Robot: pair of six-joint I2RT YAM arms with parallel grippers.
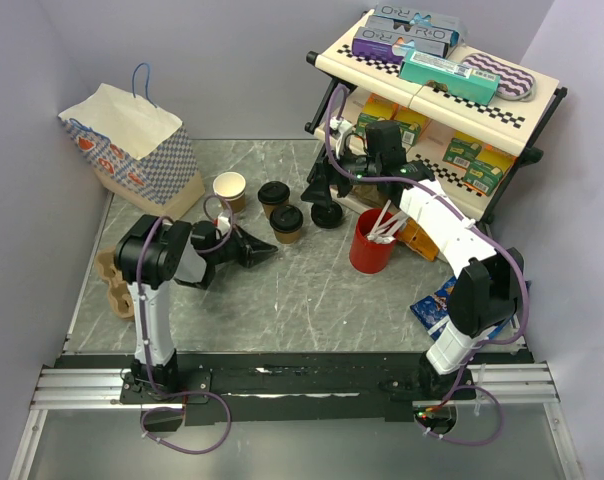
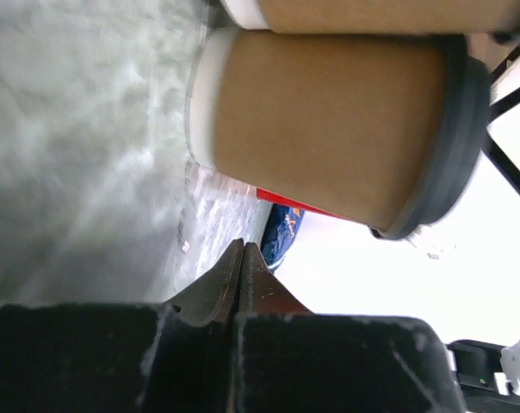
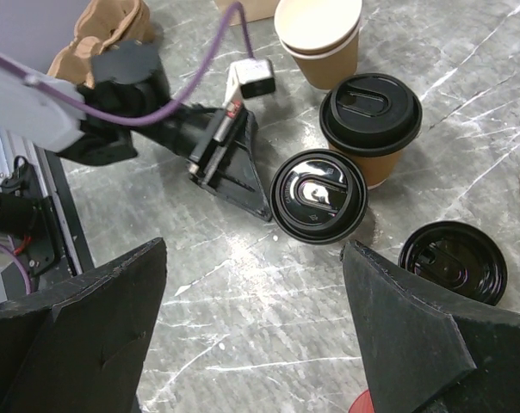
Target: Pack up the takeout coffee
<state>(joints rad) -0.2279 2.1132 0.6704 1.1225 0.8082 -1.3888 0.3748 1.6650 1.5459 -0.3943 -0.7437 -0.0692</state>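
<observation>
2 lidded cups stand upright side by side on the table [image 1: 312,300]: the farther lidded cup [image 1: 274,195] beside a lidless cup [image 1: 230,188], and the nearer lidded cup [image 1: 287,222]. The left claw [image 1: 270,250] lies low with its fingers pressed together on nothing, its tip just beside the nearer lidded cup. The right claw [image 3: 256,248] hangs to the right of both, fingers wide apart.

We saw the far cup [image 2: 380,12] cut off by the top edge; the left arm [image 1: 150,305] hid part of the cardboard carrier [image 1: 111,282].
</observation>
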